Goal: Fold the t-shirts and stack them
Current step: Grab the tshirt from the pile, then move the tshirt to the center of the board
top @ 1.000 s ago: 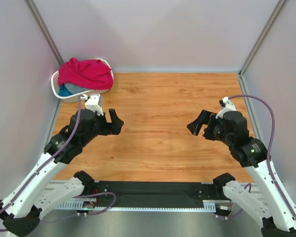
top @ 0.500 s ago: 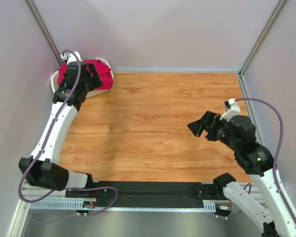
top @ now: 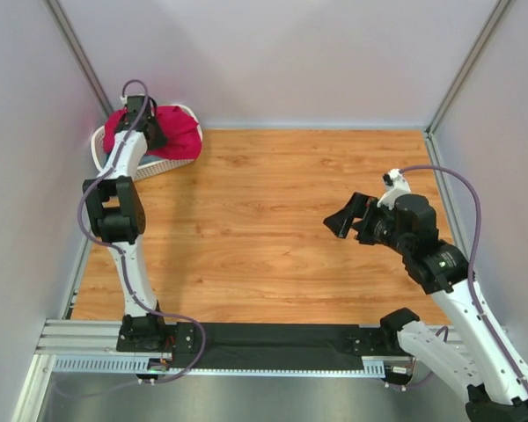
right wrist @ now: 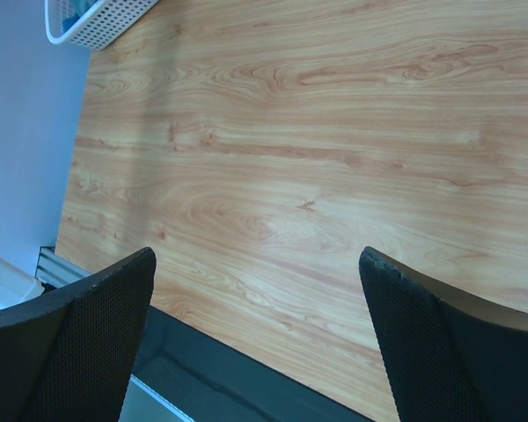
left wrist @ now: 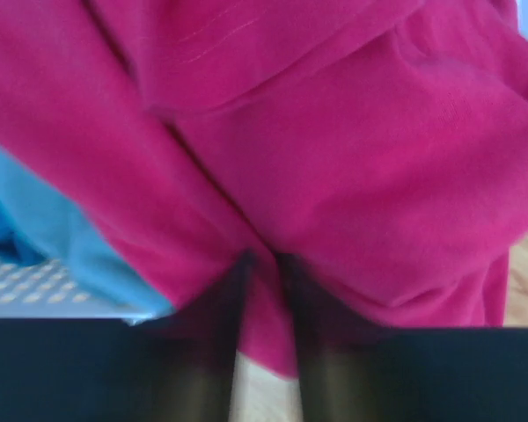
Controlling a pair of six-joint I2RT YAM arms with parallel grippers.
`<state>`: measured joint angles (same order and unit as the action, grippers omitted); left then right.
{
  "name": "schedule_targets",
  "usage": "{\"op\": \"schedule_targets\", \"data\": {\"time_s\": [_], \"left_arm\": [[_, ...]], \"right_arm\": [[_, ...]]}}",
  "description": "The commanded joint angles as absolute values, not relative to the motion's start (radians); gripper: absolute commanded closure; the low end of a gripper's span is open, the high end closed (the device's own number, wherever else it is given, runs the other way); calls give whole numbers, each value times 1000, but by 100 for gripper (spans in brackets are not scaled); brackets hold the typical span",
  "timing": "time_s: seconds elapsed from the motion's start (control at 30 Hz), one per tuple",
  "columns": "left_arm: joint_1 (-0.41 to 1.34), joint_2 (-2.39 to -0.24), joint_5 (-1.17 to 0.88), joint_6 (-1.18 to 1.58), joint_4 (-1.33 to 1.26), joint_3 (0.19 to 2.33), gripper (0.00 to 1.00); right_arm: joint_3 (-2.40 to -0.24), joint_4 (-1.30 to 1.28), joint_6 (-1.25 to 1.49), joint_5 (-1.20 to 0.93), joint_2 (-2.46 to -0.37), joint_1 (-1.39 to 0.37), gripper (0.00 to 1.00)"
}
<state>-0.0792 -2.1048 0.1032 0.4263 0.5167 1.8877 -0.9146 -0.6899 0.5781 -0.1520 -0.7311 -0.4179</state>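
A large crimson-pink t-shirt [top: 183, 130] is heaped over the white lattice basket [top: 163, 163] at the table's far left corner. My left gripper [top: 153, 132] reaches into that heap. In the left wrist view a fold of the crimson-pink t-shirt [left wrist: 361, 158] is pinched between the nearly closed fingers of the left gripper [left wrist: 264, 294]. A bright blue t-shirt [left wrist: 44, 220] lies under it, over the basket [left wrist: 22, 283]. My right gripper [top: 343, 223] hovers open above the table's right half, with nothing in the right gripper [right wrist: 257, 259].
Pale walls with metal posts close in the wooden table [top: 273, 202] on three sides. A black strip and rail run along its near edge [top: 273, 338]. The right wrist view catches the basket [right wrist: 101, 22] far off, with blue cloth inside.
The left arm swung from mid-table out to the basket and its jaws closed on the crimson-pink t-shirt. The right gripper shifted slightly left and stayed open.
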Motion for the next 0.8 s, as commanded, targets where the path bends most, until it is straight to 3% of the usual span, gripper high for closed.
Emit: {"op": "schedule_targets", "data": {"time_s": [0.0, 0.03, 0.07, 0.33, 0.6, 0.77], "left_arm": [[-80, -2149, 52, 373, 561, 2055, 86], [-81, -2154, 51, 359, 572, 2077, 96], [-81, -2145, 51, 353, 572, 2089, 100], [-77, -1840, -40, 359, 514, 2020, 100], [20, -1514, -343, 474, 508, 1976, 100], [234, -1241, -429, 537, 459, 1630, 100]], "right_arm": [[-923, -624, 557, -186, -776, -422, 0], [-922, -624, 557, -189, -785, -420, 0], [-919, -623, 557, -190, -791, -422, 0], [-908, -623, 575, -184, -769, -420, 0], [-963, -759, 572, -63, -732, -420, 0], [-988, -827, 563, -25, -703, -422, 0]]}}
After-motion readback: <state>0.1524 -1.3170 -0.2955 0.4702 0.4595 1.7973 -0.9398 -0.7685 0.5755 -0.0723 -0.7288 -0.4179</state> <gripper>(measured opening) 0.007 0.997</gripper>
